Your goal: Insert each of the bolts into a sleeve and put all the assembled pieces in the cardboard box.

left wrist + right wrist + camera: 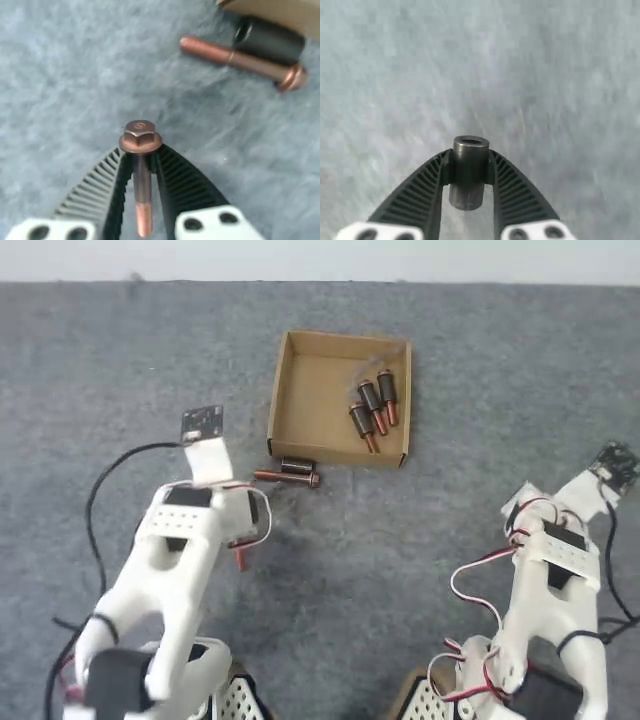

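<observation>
Grey carpet (450, 440); bolt (142, 137) in left end effector (141, 156), head stamp illegible.

Robotics lab tabletop: grey felt mat (470, 420), white wired arm (165, 570)

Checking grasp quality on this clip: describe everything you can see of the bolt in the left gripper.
The bolt looks like copper-coloured metal, with a flanged hexagonal head and a smooth shank threaded near its tip. The left gripper is shut on the shank just under the head, its ribbed black fingers pressing from both sides. The head juts past the fingertips; the threaded end points back toward the wrist. It is held over the grey mat.
</observation>
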{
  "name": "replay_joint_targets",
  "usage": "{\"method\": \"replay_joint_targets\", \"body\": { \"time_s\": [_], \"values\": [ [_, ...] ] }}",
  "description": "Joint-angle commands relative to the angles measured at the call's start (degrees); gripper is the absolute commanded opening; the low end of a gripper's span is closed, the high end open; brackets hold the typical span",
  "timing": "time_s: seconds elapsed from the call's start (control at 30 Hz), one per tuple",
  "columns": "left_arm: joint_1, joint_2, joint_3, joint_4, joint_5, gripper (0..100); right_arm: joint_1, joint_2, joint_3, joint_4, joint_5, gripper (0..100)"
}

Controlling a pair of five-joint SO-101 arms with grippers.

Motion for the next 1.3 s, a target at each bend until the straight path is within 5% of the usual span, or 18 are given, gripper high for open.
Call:
{"method": "replay_joint_targets", "body": {
  "time_s": [0.0,0.8,1.07,1.27],
  "values": [
    [-1.93,-7.82,3.03,-1.41,-0.70,1,-1.89,-2.86,-0.70,-8.13,0.97,0.9],
    [-5.01,-53.89,29.41,-1.05,-0.62,1,-26.07,-2.24,-1.05,-41.01,1.14,0.9],
    [-5.01,-66.29,35.30,-0.97,-0.62,1,-32.66,6.81,-4.13,-52.79,19.25,0.7],
    [-5.01,-75.16,37.23,3.52,-0.62,1,-35.56,14.02,-7.03,-65.10,22.15,0.7]
  ]
}}
